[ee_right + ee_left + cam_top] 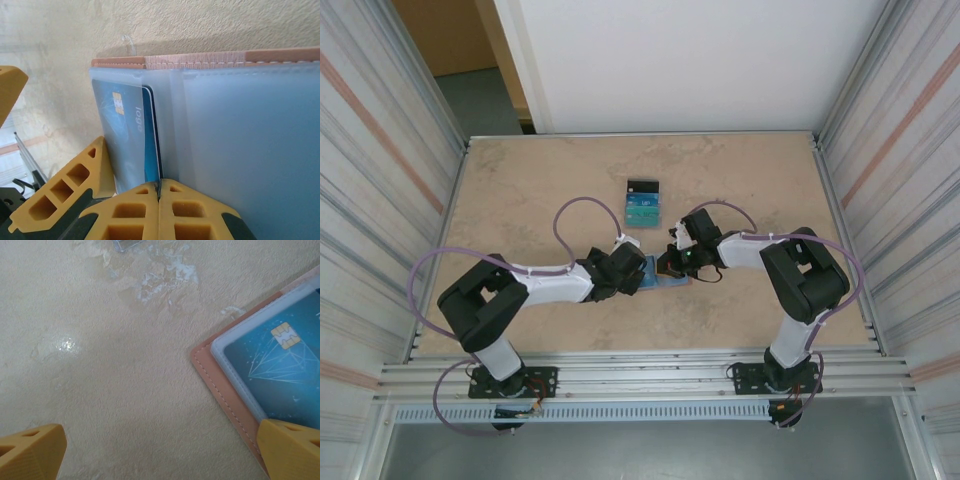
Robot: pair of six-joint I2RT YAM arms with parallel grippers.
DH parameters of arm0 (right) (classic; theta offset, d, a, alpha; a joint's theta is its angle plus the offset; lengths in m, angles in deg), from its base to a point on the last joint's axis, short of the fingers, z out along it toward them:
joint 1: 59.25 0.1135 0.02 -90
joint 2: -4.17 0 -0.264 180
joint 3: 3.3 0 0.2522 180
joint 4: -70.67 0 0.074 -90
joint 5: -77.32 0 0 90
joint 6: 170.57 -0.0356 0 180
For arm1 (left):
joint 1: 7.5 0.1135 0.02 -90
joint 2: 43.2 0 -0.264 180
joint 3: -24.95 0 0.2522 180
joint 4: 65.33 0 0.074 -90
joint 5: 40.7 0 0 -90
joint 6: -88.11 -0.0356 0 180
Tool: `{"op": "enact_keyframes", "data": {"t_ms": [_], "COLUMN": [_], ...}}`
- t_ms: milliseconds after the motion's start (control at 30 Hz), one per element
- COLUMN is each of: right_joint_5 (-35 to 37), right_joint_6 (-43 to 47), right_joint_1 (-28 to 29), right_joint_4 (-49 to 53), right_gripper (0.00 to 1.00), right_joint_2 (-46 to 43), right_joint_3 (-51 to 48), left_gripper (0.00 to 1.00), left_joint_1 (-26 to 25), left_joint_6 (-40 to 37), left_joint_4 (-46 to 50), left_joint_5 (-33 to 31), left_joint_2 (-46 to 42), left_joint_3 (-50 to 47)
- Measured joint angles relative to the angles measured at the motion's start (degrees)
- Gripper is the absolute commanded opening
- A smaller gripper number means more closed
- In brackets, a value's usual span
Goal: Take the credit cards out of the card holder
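The card holder (pixel 667 277) lies open on the table between my two grippers, reddish-brown leather (pixel 218 384) with pale blue pockets (pixel 240 140). A blue credit card (pixel 150 135) with a gold chip sticks partly out of one pocket. My right gripper (pixel 159 186) is shut, its fingertips pinched on that card's near edge. My left gripper (pixel 160 452) is open wide, and its right fingertip (pixel 292 450) rests on the holder's corner beside the blue card (pixel 275 370). Other credit cards (pixel 642 203), black and teal, lie stacked further back on the table.
The beige tabletop (pixel 530 200) is walled by corrugated metal panels (pixel 380 180) on both sides. A metal rail (pixel 640 375) runs along the near edge, by the arm bases. The left gripper's finger (pixel 60 195) stands close beside my right gripper.
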Motion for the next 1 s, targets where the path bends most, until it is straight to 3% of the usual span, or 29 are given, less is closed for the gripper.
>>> {"op": "enact_keyframes", "data": {"t_ms": [233,800,1000], "right_joint_5": [-1.25,-2.54,-2.8], "right_joint_6": [-0.63,-0.9,-0.87], "right_joint_1": [-0.26,-0.26,-0.26], "right_joint_4": [-1.4,-5.53,-6.08], "right_gripper": [0.13,0.15,0.1], "right_joint_2": [0.0,1.31,1.62], "right_joint_3": [-0.48,-1.53,-1.64], "left_gripper": [0.99,0.99,0.99], "left_joint_1": [0.0,0.0,0.0], "left_joint_6": [0.0,0.07,0.07], "left_joint_4": [0.0,0.2,0.39], "left_joint_5": [-0.04,-0.68,-0.9], "left_joint_2": [0.11,0.11,0.11], "left_joint_3": [0.04,0.04,0.04]}}
